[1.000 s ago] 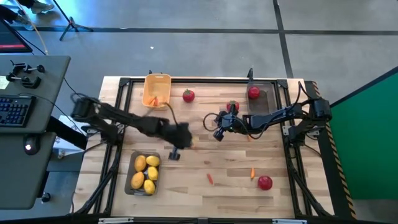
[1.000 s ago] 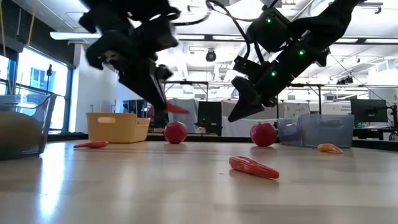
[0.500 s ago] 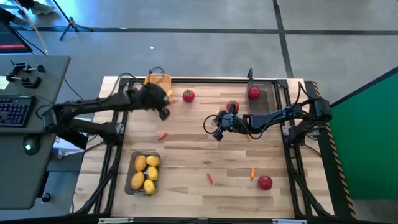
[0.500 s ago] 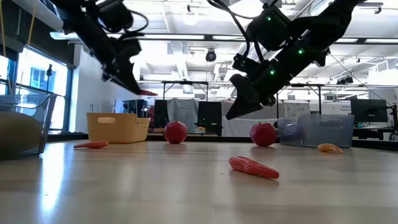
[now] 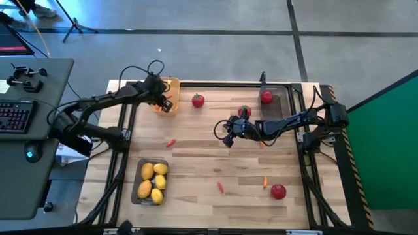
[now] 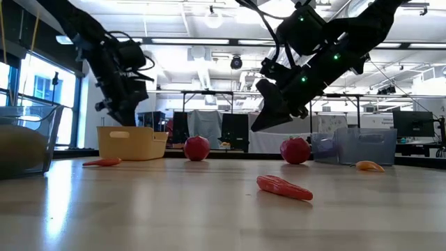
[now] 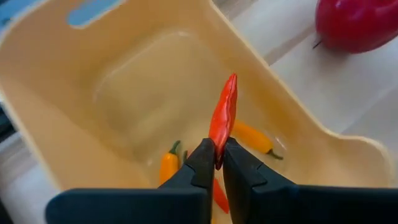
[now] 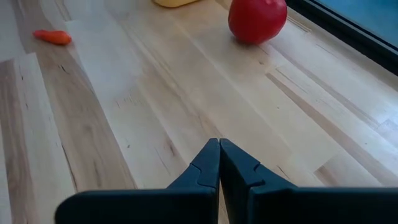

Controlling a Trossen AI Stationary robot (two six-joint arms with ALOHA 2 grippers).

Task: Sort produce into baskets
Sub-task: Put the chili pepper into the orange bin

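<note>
Chili pepper in your left gripper (image 7: 219, 163) hangs directly over the yellow basket (image 7: 124, 93), its long axis running straight out from the pinched fingertips toward the basket floor, so the coming release looks like a plain drop with no sideways reach. You see the jaws clamped on its lower end; it is thin, glossy, orange-red, tapering to a point. Below it two or three paler orange pieces already lie on the basket bottom. From above, the left gripper (image 5: 163, 99) sits at the basket (image 5: 171, 83) in the table's far-left corner, with a red fruit (image 5: 198, 100) just beside it. Your right gripper (image 5: 228, 134) waits mid-table, fingers closed on nothing, nearer to the loose peppers (image 5: 221, 187) on the near boards and the red fruit (image 5: 278, 191) there. Lemons (image 5: 151, 181) fill the near-left tray (image 5: 134, 196); another fruit (image 5: 266, 97) rests in the far-right tray (image 5: 287, 86).
</note>
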